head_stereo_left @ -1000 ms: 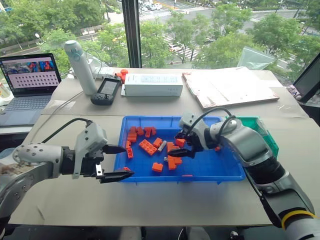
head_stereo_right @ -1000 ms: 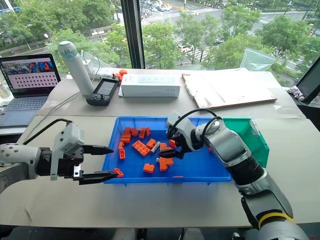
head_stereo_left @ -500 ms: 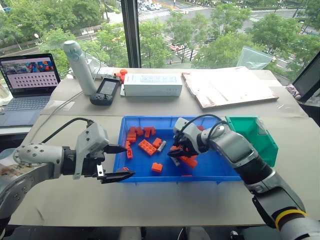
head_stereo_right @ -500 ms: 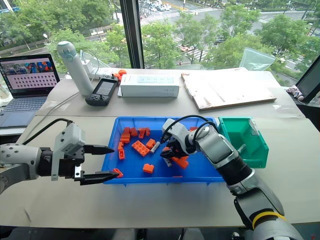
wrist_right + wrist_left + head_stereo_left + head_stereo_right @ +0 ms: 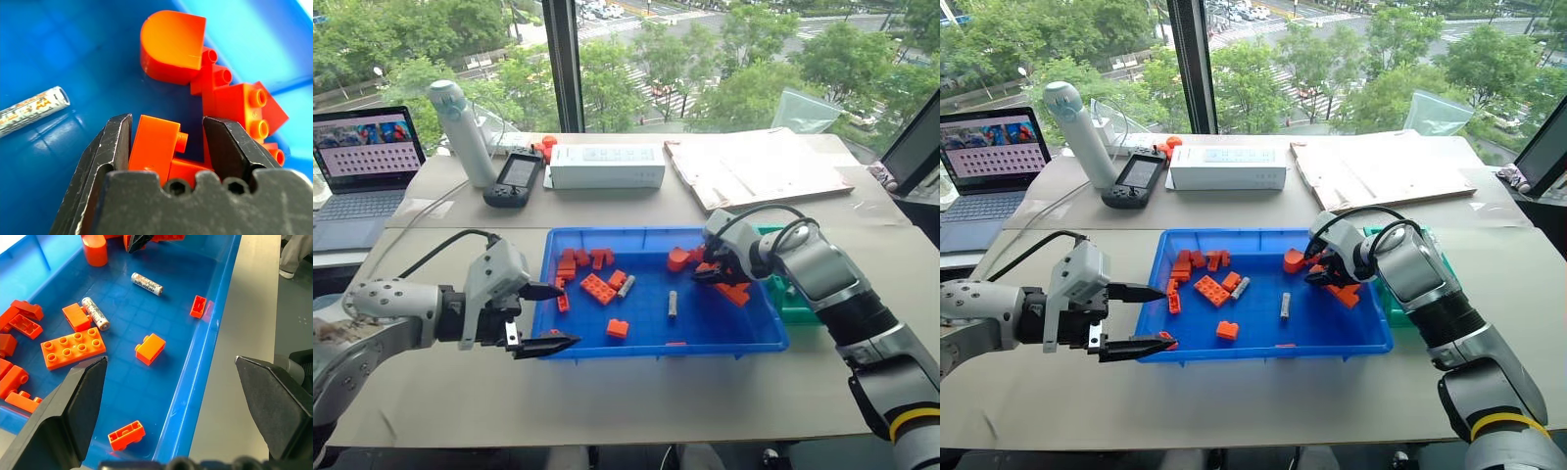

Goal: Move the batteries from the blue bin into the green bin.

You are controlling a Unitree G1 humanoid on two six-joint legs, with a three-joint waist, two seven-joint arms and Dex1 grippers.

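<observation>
1. Windows behind the counter (image 5: 636, 392) look onto green treetops and a street; the counter top is pale beige.
2. Blue bin (image 5: 607, 348): wide, shallow tray at the middle of the counter, long side facing the robot.
3. Batteries, two seen, both lying on the blue bin's floor: one battery (image 5: 672, 304) near the middle, on its own; a second battery (image 5: 626, 286) further left, just beside an orange brick.
4. Orange bricks (image 5: 600, 288): a loose cluster in the bin's far-left part, one single brick (image 5: 619, 328) toward the near rim, one small piece on the floor against the near wall.
5. Green bin (image 5: 793, 304): smaller box just beyond the blue bin's right end, largely hidden behind the right arm.
6. Right claw (image 5: 715, 274): over the blue bin's far-right corner, fingers (image 5: 115, 147) partly open around an orange brick (image 5: 156, 147), with more orange pieces bunched against it, including a rounded orange piece (image 5: 677, 258).
7. Left claw (image 5: 544, 315): at the blue bin's near-left corner, fingers wide apart, holding nothing; lower fingertip over the near rim.
8. Far side of the counter: laptop (image 5: 367, 162), white bottle-shaped object (image 5: 460, 132), black handheld device (image 5: 514, 179), long white box (image 5: 607, 164), flat cardboard sheet (image 5: 754, 168).
</observation>
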